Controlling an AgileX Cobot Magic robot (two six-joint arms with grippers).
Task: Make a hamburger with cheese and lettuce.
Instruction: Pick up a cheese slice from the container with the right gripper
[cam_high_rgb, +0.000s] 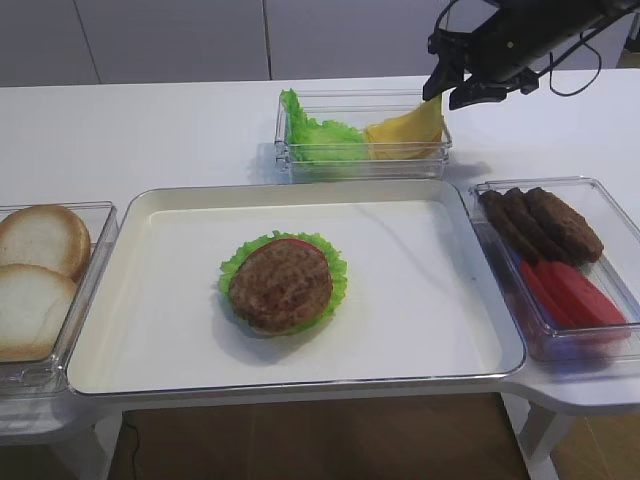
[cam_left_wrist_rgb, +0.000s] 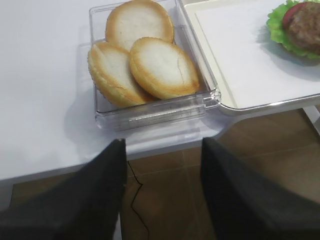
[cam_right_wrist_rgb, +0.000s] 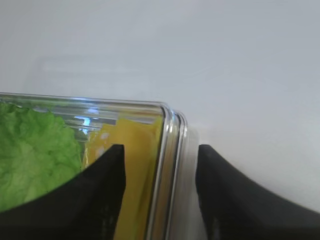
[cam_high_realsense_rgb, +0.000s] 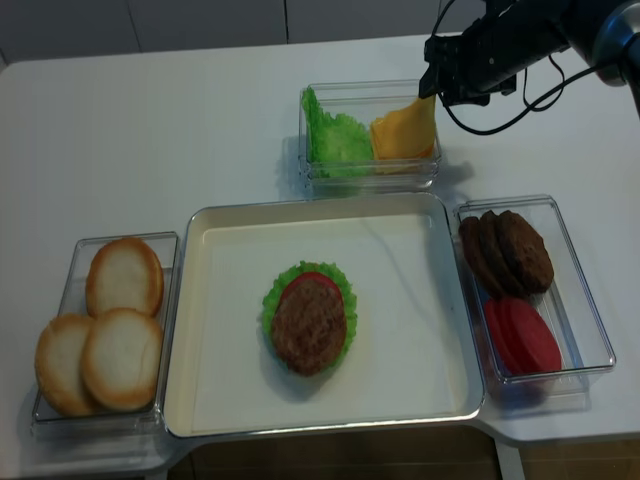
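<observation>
The hamburger, a grilled patty over a tomato slice on a frilly green leaf, lies in the middle of the white tray; it also shows at the top right of the left wrist view. The yellow cheese leans against the right wall of the clear back container, with loose lettuce on its left. My right gripper hangs over that wall, jaws apart. In the right wrist view one finger is over the cheese and the other is outside the wall. My left gripper is open and holds nothing.
A clear box with three bun halves stands left of the tray. Another box on the right holds dark patties and tomato slices. The left gripper hovers past the table's front edge, over brown floor.
</observation>
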